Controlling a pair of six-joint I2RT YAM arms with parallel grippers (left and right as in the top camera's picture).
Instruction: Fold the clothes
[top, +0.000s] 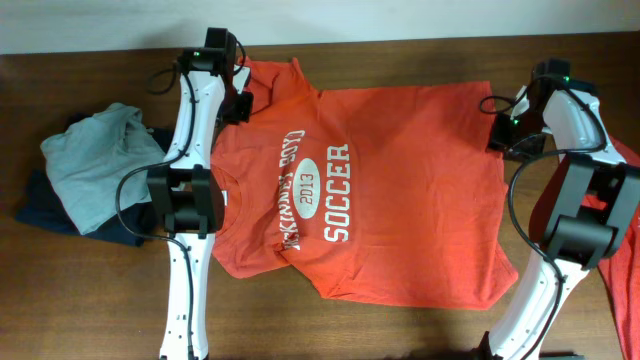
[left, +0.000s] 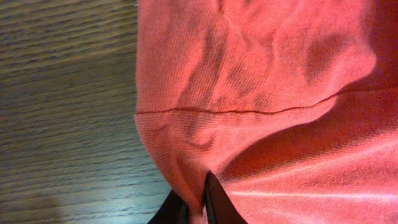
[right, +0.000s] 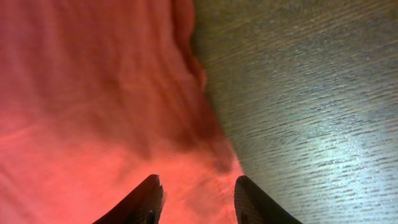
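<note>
Shirt: the orange shirt (top: 380, 190) lies spread out, print up, across the middle of the table (top: 100, 300).
Left gripper: my left gripper (left: 194, 204) is pinched tight on a ridge of cloth near the sleeve seam.
Right gripper: my right gripper (right: 198, 200) has its jaws apart over the shirt's edge and holds nothing.
Risk: that thin left pinch could slip on the lift. If the right closes partly on wood, the fold may drag crooked.

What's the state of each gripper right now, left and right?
Left gripper: closed, pinching the orange T-shirt.
Right gripper: open, over the shirt's edge, holding nothing.
</note>
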